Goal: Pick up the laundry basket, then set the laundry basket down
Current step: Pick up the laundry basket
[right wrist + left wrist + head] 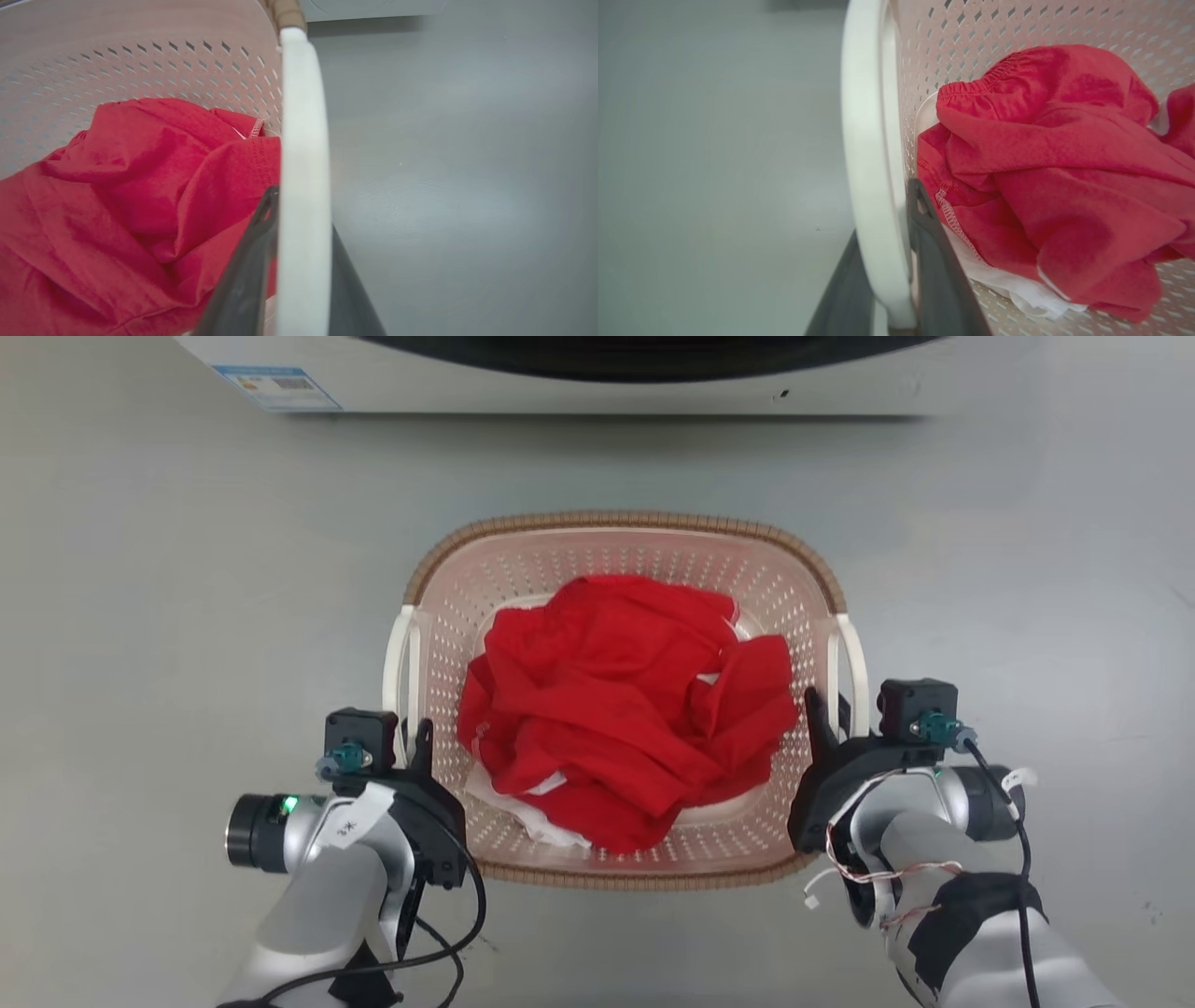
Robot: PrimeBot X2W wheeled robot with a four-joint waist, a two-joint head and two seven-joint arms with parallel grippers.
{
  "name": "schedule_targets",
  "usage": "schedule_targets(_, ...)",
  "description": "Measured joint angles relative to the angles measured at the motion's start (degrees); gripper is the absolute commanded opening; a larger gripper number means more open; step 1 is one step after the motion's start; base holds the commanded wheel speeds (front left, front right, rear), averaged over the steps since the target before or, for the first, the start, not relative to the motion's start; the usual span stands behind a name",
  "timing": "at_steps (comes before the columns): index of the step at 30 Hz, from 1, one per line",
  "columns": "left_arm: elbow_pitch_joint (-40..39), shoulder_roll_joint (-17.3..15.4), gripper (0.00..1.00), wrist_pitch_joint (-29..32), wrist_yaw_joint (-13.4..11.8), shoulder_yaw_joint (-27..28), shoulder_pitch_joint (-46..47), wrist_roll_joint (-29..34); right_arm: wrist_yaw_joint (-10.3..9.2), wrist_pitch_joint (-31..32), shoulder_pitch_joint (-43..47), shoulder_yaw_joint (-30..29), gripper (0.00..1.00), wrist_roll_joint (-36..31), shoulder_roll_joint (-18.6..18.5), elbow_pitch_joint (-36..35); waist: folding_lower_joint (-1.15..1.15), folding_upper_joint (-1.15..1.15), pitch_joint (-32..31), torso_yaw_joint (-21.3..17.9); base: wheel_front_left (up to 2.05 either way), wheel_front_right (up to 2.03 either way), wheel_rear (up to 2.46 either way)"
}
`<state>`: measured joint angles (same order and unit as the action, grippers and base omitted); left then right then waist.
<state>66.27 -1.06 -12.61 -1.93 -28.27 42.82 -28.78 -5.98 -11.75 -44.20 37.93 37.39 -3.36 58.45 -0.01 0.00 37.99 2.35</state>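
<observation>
Pink-cream laundry basket gripped at both sides.
Both clamped on white handles: left gripper, right gripper; uneven lift could tip it, spilling red clothes.

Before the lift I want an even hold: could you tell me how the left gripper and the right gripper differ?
The left gripper straddles the laundry basket's left white handle; the right gripper straddles its right white handle. The left arm bears a white label; the right arm bears loose red-and-white wires and black wrap. Both sit closed with one finger inside the handle and one outside.
</observation>
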Motion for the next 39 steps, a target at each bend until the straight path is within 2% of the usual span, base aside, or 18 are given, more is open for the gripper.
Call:
schedule_targets(17,3.8,0.2,0.00,7.0,1.5,-2.8,-10.5,-4.5,-0.18,9.1,10.9,7.4,0.00,8.3,0.4,0.7,0.00,-0.01,-14.2,-1.0,0.00,0.00,0.00)
schedule_targets(39,3.1,-0.8,0.00,11.8,1.4,-7.1,-24.0,-9.8,-1.60,14.5,22.3,16.0,0.00,16.6,0.0,-2.1,0.00,-0.01,-31.2,-2.6,0.00,0.00,0.00)
